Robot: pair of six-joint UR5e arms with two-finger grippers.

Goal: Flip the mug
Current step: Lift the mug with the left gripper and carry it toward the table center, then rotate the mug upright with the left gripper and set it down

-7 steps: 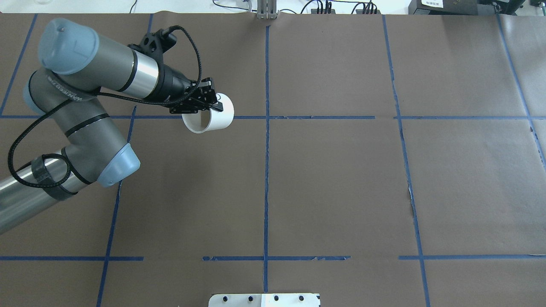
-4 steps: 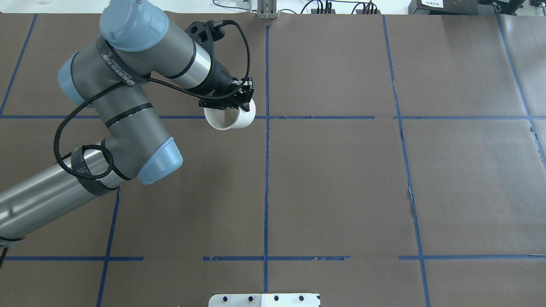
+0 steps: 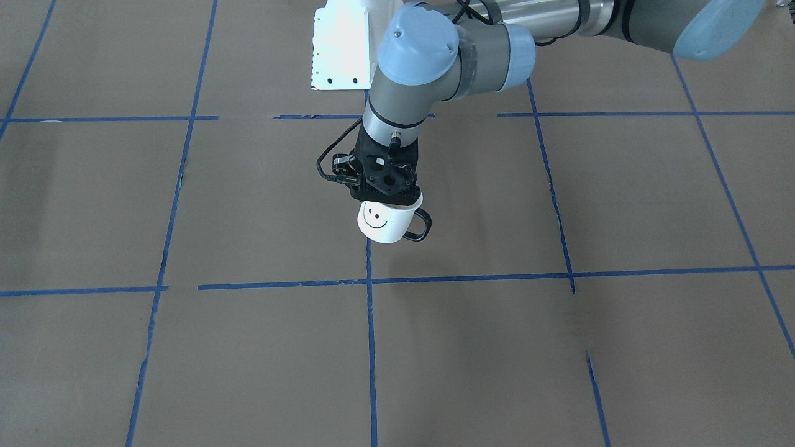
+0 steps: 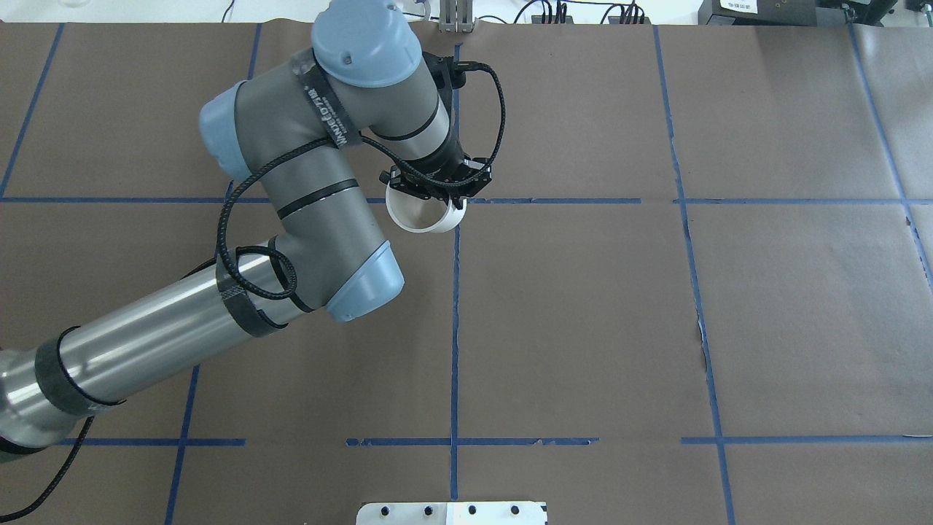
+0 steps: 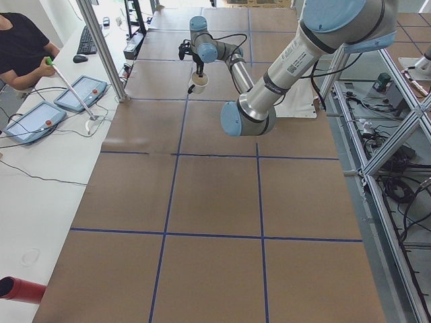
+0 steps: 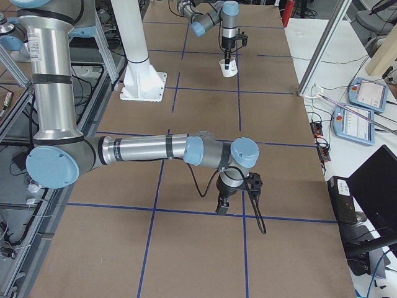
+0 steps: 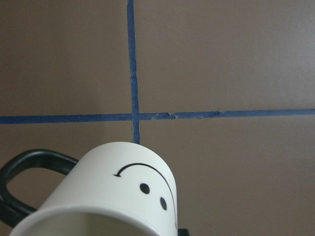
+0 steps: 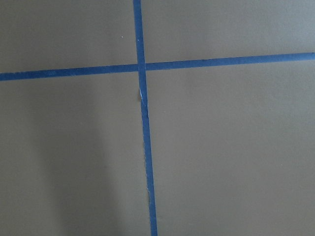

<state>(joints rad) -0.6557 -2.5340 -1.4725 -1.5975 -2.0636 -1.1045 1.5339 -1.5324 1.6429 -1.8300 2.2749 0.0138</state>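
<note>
Mug (image 3: 385,226): white, black smiley face (image 3: 375,218) upright toward operators' side, black loop handle (image 3: 417,226), mouth upward, slightly tilted. Held off brown table (image 3: 559,347), near a crossing of blue tape lines (image 3: 472,277).
Left gripper (image 3: 386,198): pointing down, jaws clamped on mug's rim opposite handle.
Right gripper (image 6: 222,210): pointing down over table, well apart from mug; visible in side view only, jaws wide open.

mug (image 3: 380,226): white, black smiley, black-handled | table (image 3: 621,198): brown, blue grid lines
</note>
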